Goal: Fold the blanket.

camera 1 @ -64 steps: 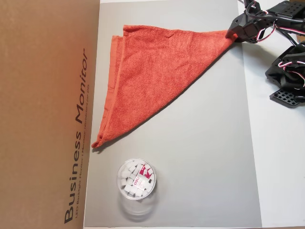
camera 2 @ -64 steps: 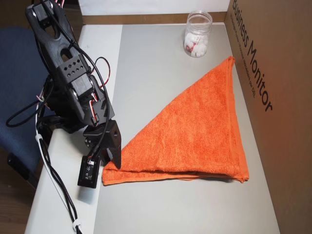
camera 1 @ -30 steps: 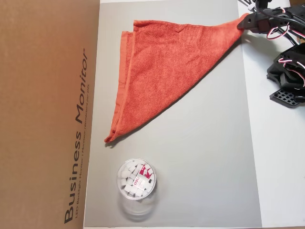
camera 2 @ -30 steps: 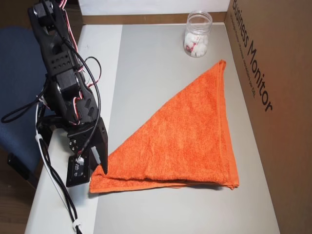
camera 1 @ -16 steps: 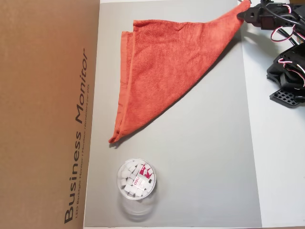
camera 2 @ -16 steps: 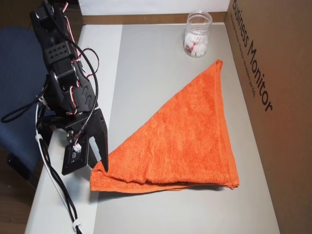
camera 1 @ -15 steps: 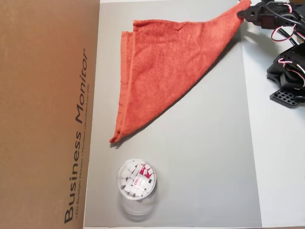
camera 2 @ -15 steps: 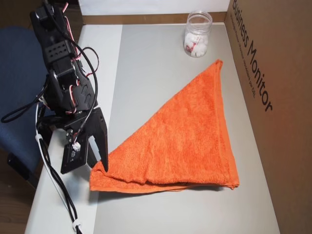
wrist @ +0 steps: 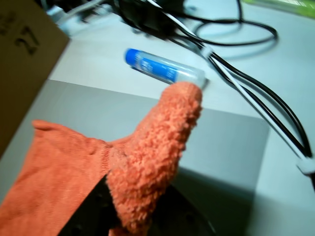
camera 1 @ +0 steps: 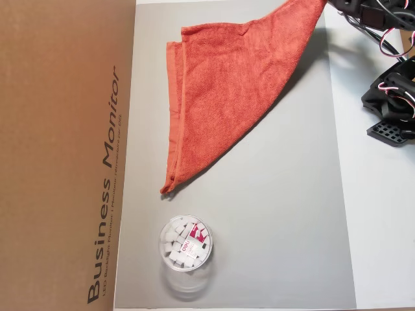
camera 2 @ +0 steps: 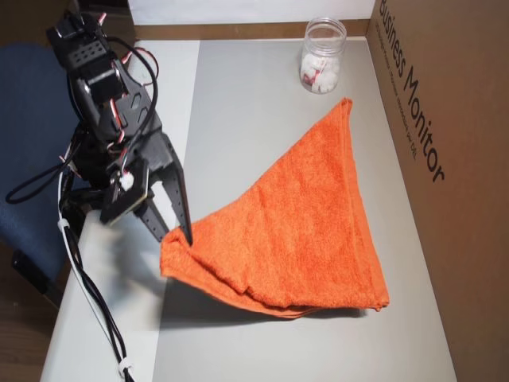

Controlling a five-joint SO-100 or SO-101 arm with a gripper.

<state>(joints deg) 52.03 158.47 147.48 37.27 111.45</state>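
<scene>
Grey matting (camera 1: 279,214) covers the white bench (camera 1: 382,246), with a brown cardboard box (camera 1: 58,155) along one edge. The blanket (camera 1: 224,91), folded into a triangle, lies long-axis diagonal, one corner lifted off the mat by the tool (camera 2: 176,231), clenched on it. A clear tub (camera 1: 185,244) holds white pieces.

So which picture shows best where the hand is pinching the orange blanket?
An overhead view: the hand grips the blanket by its lifted corner there. The wrist view shows that corner, blurry and close. The other overhead view shows the blanket, but the hand is cut off.
</scene>
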